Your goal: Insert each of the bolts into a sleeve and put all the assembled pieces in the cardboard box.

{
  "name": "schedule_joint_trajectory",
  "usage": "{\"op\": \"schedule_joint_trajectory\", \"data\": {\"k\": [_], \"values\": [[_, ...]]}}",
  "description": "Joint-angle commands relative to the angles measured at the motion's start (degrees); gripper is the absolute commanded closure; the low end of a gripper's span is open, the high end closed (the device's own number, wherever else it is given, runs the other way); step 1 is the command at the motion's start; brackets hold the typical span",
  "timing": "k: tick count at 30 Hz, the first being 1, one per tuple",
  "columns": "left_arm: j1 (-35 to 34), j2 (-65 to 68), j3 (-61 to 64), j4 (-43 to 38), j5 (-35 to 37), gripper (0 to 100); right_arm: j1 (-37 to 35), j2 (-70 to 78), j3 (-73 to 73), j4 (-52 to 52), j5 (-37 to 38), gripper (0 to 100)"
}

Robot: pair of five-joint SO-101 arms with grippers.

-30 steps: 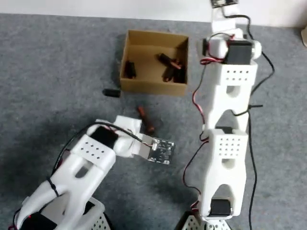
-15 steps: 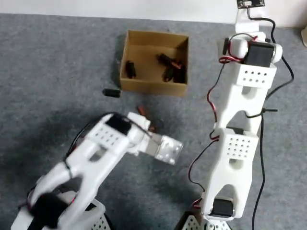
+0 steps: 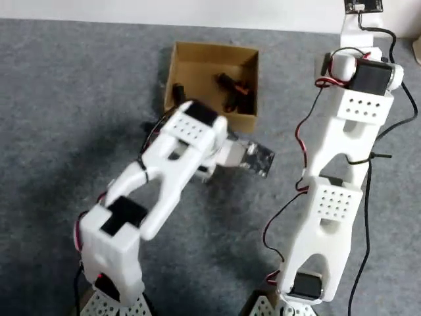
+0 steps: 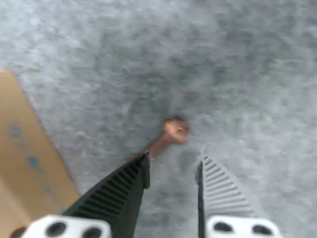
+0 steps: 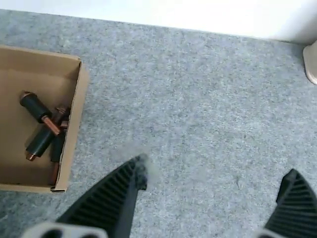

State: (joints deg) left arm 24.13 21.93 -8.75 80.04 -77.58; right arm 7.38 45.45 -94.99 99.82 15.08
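A copper bolt (image 4: pixel 171 134) lies on the grey carpet just ahead of my left gripper (image 4: pixel 172 168), which is open, its black fingers either side of the bolt's near end. The cardboard box (image 3: pixel 174 79) sits at the back of the carpet and holds several assembled black-and-copper pieces (image 3: pixel 233 89). In the high view the left arm (image 3: pixel 187 141) stretches over the ground in front of the box and covers the bolt. My right gripper (image 5: pixel 216 173) hangs wide open over bare carpet beside the box (image 5: pixel 74 119), with the assembled pieces (image 5: pixel 42 126) inside it.
The box's brown wall (image 4: pixel 25 173) stands close beside the left gripper. The right arm (image 3: pixel 342 164) stands tall along the right side. A beige object (image 5: pixel 312 64) sits at the carpet's far right edge, by the white wall.
The left arm has swung forward toward the box and now covers the bolt in the high view. The right arm has shifted to the right, away from the box.
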Motion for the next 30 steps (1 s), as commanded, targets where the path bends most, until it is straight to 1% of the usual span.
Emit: {"op": "schedule_joint_trajectory", "data": {"k": [1,3,6,8,20,30], "values": [[0.2,4.6,-9.7,2.5,-20.2,84,0.5,-3.2,-5.5,1.1,0.8,63.2],[0.2,7.3,-11.6,2.9,-20.2,84,0.5,-3.2,-5.5,1.1,0.8,63.2],[0.1,9.9,-14.6,6.4,-20.2,84,0.5,-3.2,-5.4,1.1,0.8,63.2],[0.1,11.2,-15.3,7.3,-20.2,84,0.5,-3.1,-5.3,1.1,0.8,63.2],[-5.2,18.7,-19.9,7.3,-20.6,84,1.4,-3.1,-5.3,1.1,0.8,63.2],[-5.1,23.7,-22.5,7.7,-20.3,84,1.5,-3.1,-5.3,1.1,0.8,63.2]]}}
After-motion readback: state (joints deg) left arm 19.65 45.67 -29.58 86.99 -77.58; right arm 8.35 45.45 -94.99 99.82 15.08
